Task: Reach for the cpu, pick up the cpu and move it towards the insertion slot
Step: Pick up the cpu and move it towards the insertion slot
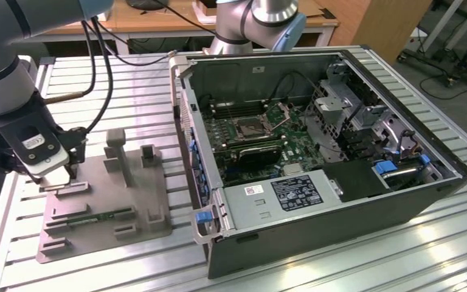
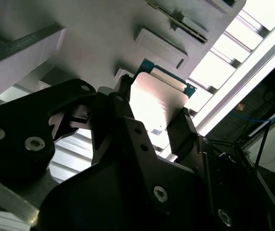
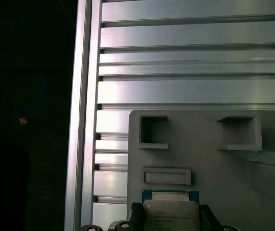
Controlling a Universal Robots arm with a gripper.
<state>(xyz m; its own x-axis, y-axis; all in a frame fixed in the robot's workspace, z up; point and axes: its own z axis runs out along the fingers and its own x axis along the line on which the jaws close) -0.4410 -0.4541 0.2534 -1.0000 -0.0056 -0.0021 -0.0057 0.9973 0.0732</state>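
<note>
The cpu (image 2: 156,101) is a thin square chip with a pale metal top and a green rim. It sits between my gripper's two dark fingers (image 2: 183,130), which press on its opposite edges, just above the grey fixture plate (image 3: 209,163). In the first wrist view the cpu (image 3: 170,214) lies over the plate's corner near the table's edge. In the exterior view my gripper (image 1: 55,177) hangs at the plate's left end. The insertion slot (image 1: 250,126), a dark square socket with a silver frame and raised flap, lies on the motherboard inside the open computer case, well to the exterior view's right of the gripper.
The grey fixture plate (image 1: 104,201) carries upright posts (image 1: 118,155) and a green memory stick (image 1: 95,217). The open computer case (image 1: 396,201) has a tall side wall (image 1: 186,140) between plate and socket. A second arm's base (image 1: 258,24) stands behind the case. The slatted table's edge (image 3: 82,120) is close.
</note>
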